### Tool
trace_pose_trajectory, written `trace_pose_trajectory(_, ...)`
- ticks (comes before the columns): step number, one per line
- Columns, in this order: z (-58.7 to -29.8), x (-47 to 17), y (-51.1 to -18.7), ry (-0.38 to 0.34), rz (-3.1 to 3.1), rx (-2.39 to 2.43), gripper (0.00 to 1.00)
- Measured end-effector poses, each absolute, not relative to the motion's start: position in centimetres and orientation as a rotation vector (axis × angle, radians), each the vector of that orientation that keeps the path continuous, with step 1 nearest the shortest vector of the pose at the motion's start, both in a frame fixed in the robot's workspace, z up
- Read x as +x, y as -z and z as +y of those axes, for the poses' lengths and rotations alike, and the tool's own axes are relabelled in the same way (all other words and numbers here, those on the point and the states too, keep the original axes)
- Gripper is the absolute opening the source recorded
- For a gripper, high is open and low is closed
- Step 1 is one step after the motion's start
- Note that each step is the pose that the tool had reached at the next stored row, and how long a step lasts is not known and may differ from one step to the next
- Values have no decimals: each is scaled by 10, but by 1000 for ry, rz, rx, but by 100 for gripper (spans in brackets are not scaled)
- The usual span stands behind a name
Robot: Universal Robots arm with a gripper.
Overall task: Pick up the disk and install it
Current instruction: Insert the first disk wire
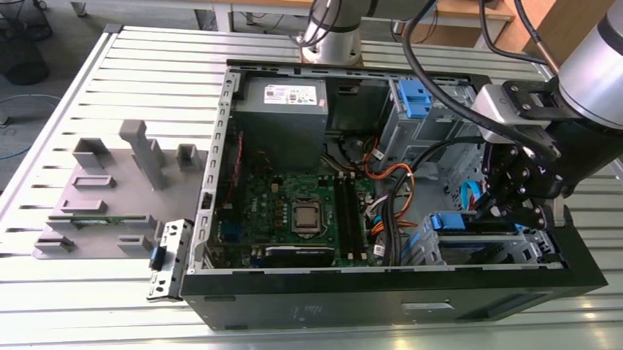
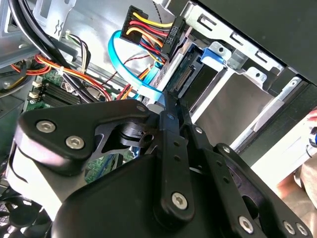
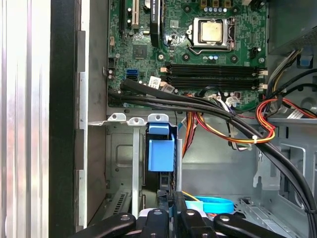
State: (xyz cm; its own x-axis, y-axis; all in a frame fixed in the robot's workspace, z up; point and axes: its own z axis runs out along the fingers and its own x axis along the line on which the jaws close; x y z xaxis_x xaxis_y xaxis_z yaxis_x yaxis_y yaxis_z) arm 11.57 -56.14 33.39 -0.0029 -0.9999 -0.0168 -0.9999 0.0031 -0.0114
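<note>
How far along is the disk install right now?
Mostly done, it seems: the disk already sits in the metal drive bay at the corner of the computer case, its blue rail level with the bay's edge. The claw is down at that rail. Whether the disk is fully seated I cannot tell, and the power plug hangs beside it, seemingly not plugged in.

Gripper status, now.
Gripper: inside the computer case, down at the drive bay by the disk; it is shut.
</note>
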Motion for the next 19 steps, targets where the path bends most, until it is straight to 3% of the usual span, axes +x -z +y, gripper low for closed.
trace_pose_trajectory(19,-561,116,-331,-5,2211,-2205,16)
